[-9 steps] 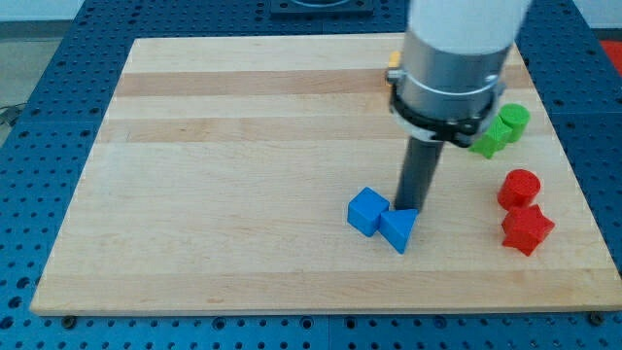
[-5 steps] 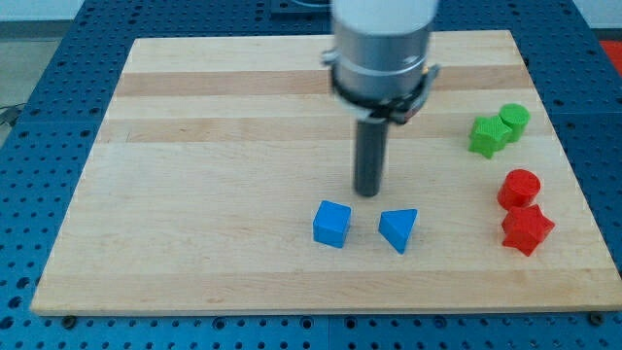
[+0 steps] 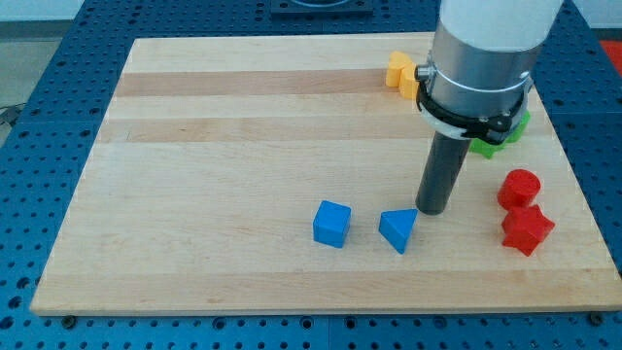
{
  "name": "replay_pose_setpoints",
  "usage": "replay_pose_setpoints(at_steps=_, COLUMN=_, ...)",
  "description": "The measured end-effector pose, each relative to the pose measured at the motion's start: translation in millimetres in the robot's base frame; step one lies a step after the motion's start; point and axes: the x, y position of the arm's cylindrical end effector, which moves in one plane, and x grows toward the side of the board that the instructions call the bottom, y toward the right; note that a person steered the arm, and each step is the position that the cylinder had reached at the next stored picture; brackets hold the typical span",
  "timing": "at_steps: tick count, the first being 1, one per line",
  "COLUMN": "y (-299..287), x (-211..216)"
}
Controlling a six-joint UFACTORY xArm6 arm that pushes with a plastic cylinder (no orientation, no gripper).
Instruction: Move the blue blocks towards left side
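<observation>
The arm comes down from the view's top right, its wide grey and white body above a black collar, and the straight dark rod stands upright below it. My tip (image 3: 432, 211) rests on the wooden counter (image 3: 214, 146), just beside the upper right corner of the blue triangular block (image 3: 398, 229); whether it touches that block cannot be told. The tool is a plain rod with nothing to open or close, and it holds nothing.

The blue cube (image 3: 332, 224) lies a little to the view's left of the blue triangular block (a clear gap between the two), both near the counter's lower middle.

At the view's right sit a red cylinder (image 3: 519, 188) and a red star-shaped block (image 3: 527, 230), close together. A green block (image 3: 496, 146) and a yellow block (image 3: 400, 71) show partly behind the arm.

No readable writing or labels appear anywhere.
</observation>
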Motion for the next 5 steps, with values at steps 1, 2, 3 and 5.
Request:
replay_pose_setpoints(at_steps=1, y=0, x=6)
replay_pose_setpoints(at_steps=2, y=0, x=10)
replay_pose_setpoints(at_steps=3, y=0, x=16)
replay_pose_setpoints(at_steps=5, y=-1, x=25)
